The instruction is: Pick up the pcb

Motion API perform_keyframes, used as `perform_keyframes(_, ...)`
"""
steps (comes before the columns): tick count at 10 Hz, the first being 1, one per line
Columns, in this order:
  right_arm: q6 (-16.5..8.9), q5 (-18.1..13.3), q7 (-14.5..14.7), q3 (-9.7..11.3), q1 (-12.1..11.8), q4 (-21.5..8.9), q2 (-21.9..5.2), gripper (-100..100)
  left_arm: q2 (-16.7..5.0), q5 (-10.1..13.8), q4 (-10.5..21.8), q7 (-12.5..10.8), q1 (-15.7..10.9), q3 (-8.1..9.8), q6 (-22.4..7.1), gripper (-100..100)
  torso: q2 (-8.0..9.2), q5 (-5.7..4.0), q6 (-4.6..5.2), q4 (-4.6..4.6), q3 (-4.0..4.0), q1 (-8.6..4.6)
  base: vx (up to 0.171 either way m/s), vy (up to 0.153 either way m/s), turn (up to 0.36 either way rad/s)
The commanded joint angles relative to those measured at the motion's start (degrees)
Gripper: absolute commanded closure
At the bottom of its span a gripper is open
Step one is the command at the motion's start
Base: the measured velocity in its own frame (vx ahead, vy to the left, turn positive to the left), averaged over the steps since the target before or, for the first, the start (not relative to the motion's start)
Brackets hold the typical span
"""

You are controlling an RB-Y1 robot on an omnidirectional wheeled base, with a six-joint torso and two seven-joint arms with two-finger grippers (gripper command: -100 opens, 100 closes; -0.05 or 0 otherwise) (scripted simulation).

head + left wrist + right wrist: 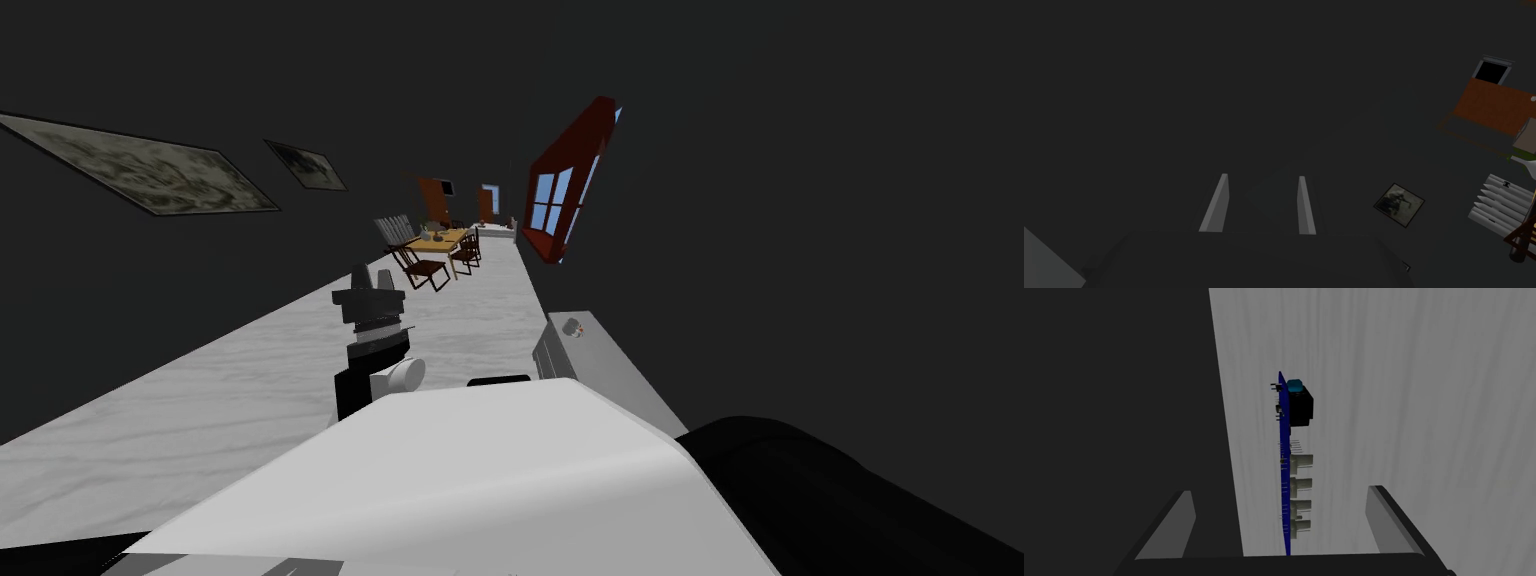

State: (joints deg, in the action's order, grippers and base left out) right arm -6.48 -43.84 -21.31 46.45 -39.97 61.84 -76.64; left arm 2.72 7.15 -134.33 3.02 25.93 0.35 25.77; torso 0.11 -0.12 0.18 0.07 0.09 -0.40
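The pcb [1284, 488] is a thin blue board seen edge-on, with a black block topped in teal and several pale parts along one face. It reaches down to the gripper's dark body, midway between the fingers of my right gripper [1281, 515]. Those fingers [1185, 520] stand wide apart, open, and neither touches the board. Behind the board are a light grey flat surface [1404, 398] and a dark wall. My left gripper [372, 280] is raised in front of my chest; its fingers [1216, 205] are apart and hold nothing.
A grey cabinet [600, 365] stands by the dark wall on my right, with a small object [572, 326] on its top. Far down the pale floor [250, 390] are a wooden table with chairs [437, 250]. A red-framed window [565, 190] is on the right wall.
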Motion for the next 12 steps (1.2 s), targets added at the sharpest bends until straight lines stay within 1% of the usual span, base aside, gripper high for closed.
perform_keyframes(1, -0.2, 0.2, 1.1, -0.1, 0.4, -1.6, 1.9, -100, 0.0, 0.0, 0.0, 0.0, 0.0, 0.0, 0.0, 0, 0.0, 0.0, 0.0, 0.0, 0.0, 0.0, 0.01, -0.033, 0.05)
perform_keyframes(2, -0.4, 0.3, 1.8, -0.1, 0.7, -2.5, 3.0, -100, 0.0, 0.0, 0.0, 0.0, 0.0, 0.0, 0.0, 0, -0.05, 0.0, -0.01, -0.01, -0.03, -0.02, 0.016, -0.056, 0.053)
perform_keyframes(3, -0.1, 0.1, 1.2, -0.2, 0.5, -2.0, 2.3, -100, 0.0, 0.0, 0.0, 0.0, 0.0, 0.0, 0.0, 0, -0.09, -0.02, -0.01, -0.02, -0.05, -0.09, 0.006, -0.027, 0.012)
perform_keyframes(4, -0.2, 0.1, 1.4, -0.2, 0.6, -2.1, 2.4, 100, 0.0, 0.0, 0.0, 0.0, 0.0, 0.0, 0.0, 0, -0.08, 0.0, 0.0, -0.02, -0.05, 0.0, 0.0, 0.0, 0.0)
perform_keyframes(8, -0.2, 0.1, 1.3, -0.2, 0.5, -2.2, 2.4, 100, 0.0, 0.0, 0.0, 0.0, 0.0, 0.0, 0.0, 0, -0.05, 0.01, -0.03, -0.02, -0.03, 0.09, 0.0, 0.0, 0.0)
perform_keyframes(9, -0.2, 0.1, 1.3, -0.2, 0.5, -2.2, 2.4, 0, 0.0, 0.0, 0.0, 0.0, 0.0, 0.0, 0.0, 0, -0.05, 0.01, -0.03, -0.02, -0.04, 0.1, 0.0, 0.0, 0.0)
perform_keyframes(10, -0.1, 0.1, 0.4, 0.0, 0.2, -0.6, 0.7, 100, 0.0, 0.0, 0.0, 0.0, 0.0, 0.0, 0.0, 0, -0.06, 0.01, -0.03, -0.02, -0.04, 0.1, -0.006, 0.03, -0.059)
perform_keyframes(11, -0.1, 0.1, 0.9, -0.2, 0.4, -1.5, 1.5, 100, 0.0, 0.0, 0.0, 0.0, 0.0, 0.0, 0.0, 0, -0.04, 0.04, 0.0, -0.02, -0.03, 0.21, -0.004, 0.02, -0.017)
perform_keyframes(12, 0.0, 0.1, 0.8, -0.1, 0.4, -1.4, 1.4, 0, 0.0, 0.0, 0.0, 0.0, 0.0, 0.0, 0.0, 0, -0.03, 0.03, 0.0, -0.01, -0.02, 0.19, 0.0, 0.0, 0.0)
